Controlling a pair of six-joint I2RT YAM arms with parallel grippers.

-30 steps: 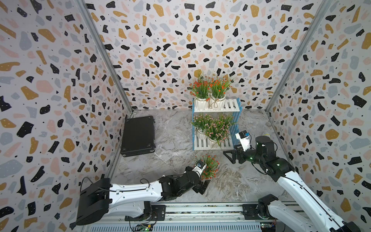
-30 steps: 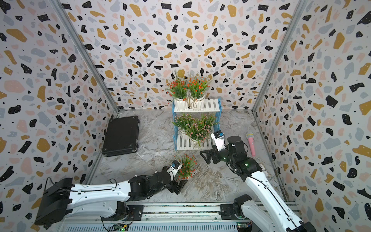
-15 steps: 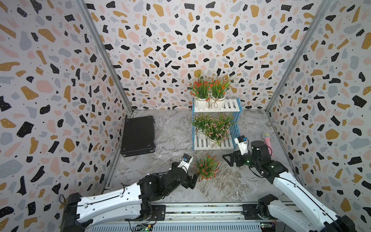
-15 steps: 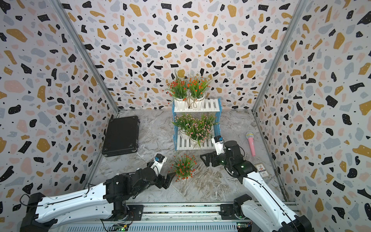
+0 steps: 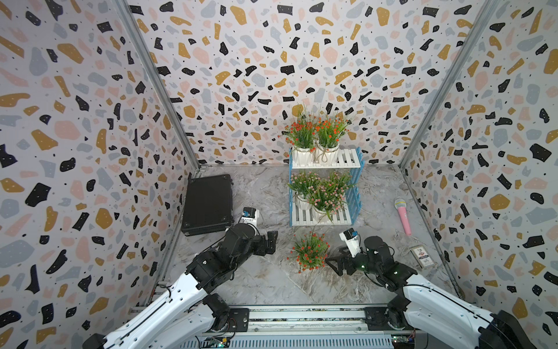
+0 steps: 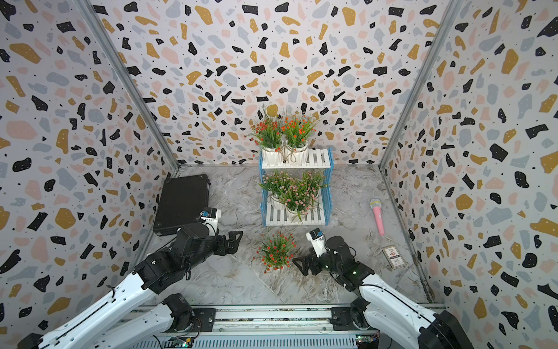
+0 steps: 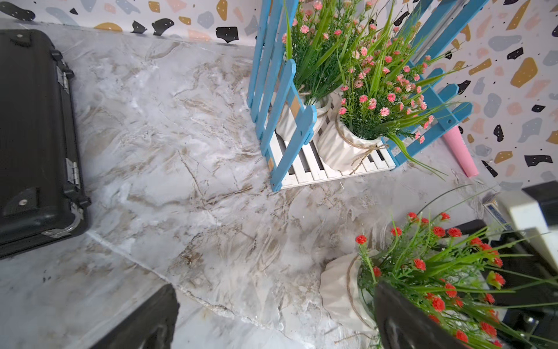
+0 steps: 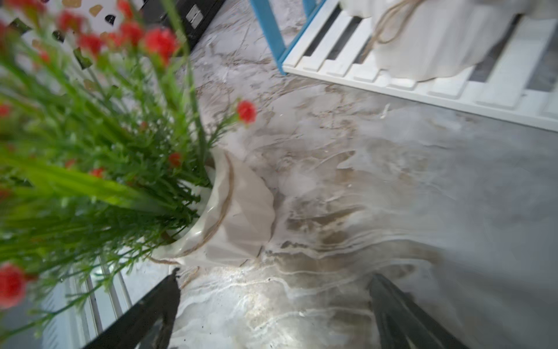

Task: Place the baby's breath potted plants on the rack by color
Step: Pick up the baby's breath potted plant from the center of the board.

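Nearest, the left black pincer (image 5: 270, 241) and the right black pincer (image 5: 333, 266) both gape wide and hold nothing. They sit either side of a red-orange-flowered grassy plant in a white ribbed pot (image 5: 309, 252), which stands on the grey marbled counter (image 5: 271, 287). Beyond, the blue-and-white slatted two-tier rack (image 5: 354, 193) carries pink-flowered plants (image 5: 326, 193) on its lower shelf and two red-orange ones (image 5: 330, 133) on top.

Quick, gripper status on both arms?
Left gripper: open, holding nothing.
Right gripper: open, empty, next to the red-flowered plant.

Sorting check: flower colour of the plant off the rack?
Red-orange; the plant shows best in the left wrist view.
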